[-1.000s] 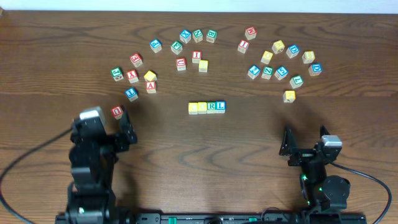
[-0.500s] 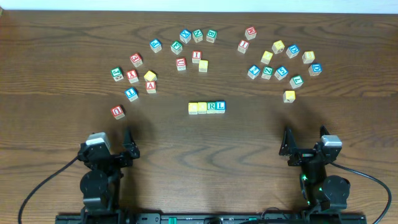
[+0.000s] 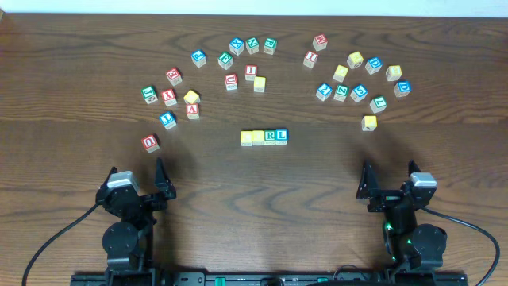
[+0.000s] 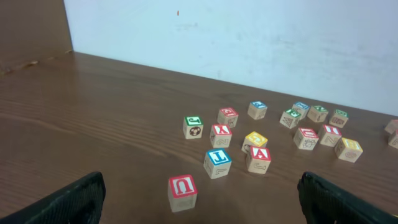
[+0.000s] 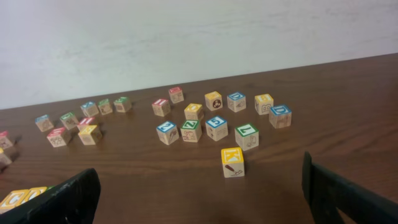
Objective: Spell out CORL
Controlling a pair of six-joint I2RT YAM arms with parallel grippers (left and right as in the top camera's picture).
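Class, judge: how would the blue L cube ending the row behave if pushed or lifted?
The L cube looks like stiff wood with flat faces, so it should slide, not roll. It appears to sit against the R cube, so a leftward push would probably move that too. Being small, it is likely light.

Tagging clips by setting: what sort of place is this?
Likely a robotics lab bench: a wooden table against a plain white wall, cabled left arm and right arm mounted at its near edge.

Letters on the cubes!
Green R cube (image 3: 271, 137) and blue L cube (image 3: 282, 136) read clean; red U cube (image 3: 150, 142) too; the red A cube (image 3: 193, 110) was probably an A.
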